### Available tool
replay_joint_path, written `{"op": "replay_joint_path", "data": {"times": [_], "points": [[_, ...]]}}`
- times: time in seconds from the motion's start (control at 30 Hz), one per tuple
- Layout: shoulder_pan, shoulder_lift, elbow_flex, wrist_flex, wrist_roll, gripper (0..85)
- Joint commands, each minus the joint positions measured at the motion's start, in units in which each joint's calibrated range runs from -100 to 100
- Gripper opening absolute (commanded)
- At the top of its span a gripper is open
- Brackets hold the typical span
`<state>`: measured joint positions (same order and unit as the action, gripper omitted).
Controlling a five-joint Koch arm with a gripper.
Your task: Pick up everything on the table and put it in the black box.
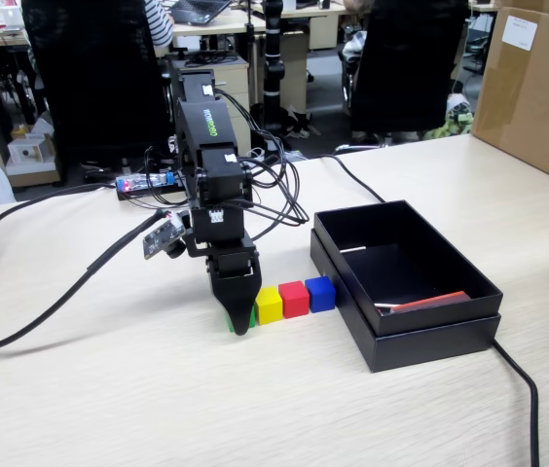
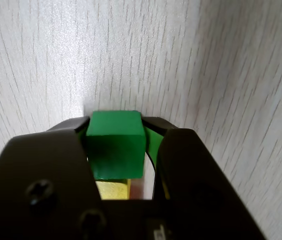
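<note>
- Pale wood-grain tabletop fills my fixed view, with office chairs and desks behind it and a big brown cardboard carton at the right edge.
- My black claw points straight down at the left end of a row of small cubes.
- From the wrist view I see the claw pinching the small solid green cube, one jaw against each side.
- That green cube sits on the tabletop, mostly hidden behind the claw in my fixed view.
- Small yellow cube, small red cube and small blue cube follow in line, touching one another.
- Just right of the blue one stands the shallow matte black cardboard box, nested in its lid, with a thin red-and-white strip inside.
- Black cables trail across the tabletop.
</note>
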<state>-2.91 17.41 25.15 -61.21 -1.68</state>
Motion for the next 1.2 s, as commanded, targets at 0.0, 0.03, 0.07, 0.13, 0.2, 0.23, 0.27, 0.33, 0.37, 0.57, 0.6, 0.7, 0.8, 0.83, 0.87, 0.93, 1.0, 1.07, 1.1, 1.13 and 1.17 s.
{"op": "replay_joint_path", "data": {"times": [0.0, 0.03, 0.07, 0.13, 0.2, 0.23, 0.27, 0.33, 0.37, 0.57, 0.6, 0.7, 0.8, 0.83, 0.87, 0.93, 1.0, 1.07, 1.1, 1.13, 1.17], "points": [[0.15, -2.55, 3.68, -0.17, -0.10, 9.3], [0.00, -4.39, 3.32, -0.17, -0.15, 9.3], [-0.20, -6.80, 2.59, -0.17, -0.24, 9.3], [-0.59, -11.85, 1.42, -0.17, -0.29, 9.3], [-0.93, -19.53, -0.31, -0.43, -0.73, 9.3], [-0.68, -25.73, -0.58, -1.38, -0.83, 9.3], [-0.24, -28.71, -0.31, -1.73, -0.83, 9.3], [1.22, -33.42, 0.96, -1.90, -0.63, 9.4], [2.05, -35.48, 1.87, -1.90, -0.44, 9.4], [15.14, -29.98, 10.39, -1.90, 3.42, 10.0], [16.26, -27.45, 11.93, -1.90, 4.00, 10.0], [18.17, -21.60, 15.92, -1.90, 4.93, 9.8], [20.17, -8.98, 23.27, -1.90, 5.86, 9.8], [20.27, -7.26, 23.63, -1.90, 5.86, 9.8], [20.32, -6.68, 23.72, -1.90, 5.86, 10.0], [20.27, -3.81, 23.81, -1.90, 6.06, 10.0], [20.07, -1.52, 23.81, -2.33, 6.15, 10.0], [19.83, 0.32, 23.54, -2.77, 6.50, 10.0], [19.73, 1.35, 23.08, -2.85, 6.50, 10.1], [19.63, 1.81, 23.08, -2.85, 6.50, 10.1], [19.58, 2.38, 23.08, -2.94, 6.50, 10.1]]}}
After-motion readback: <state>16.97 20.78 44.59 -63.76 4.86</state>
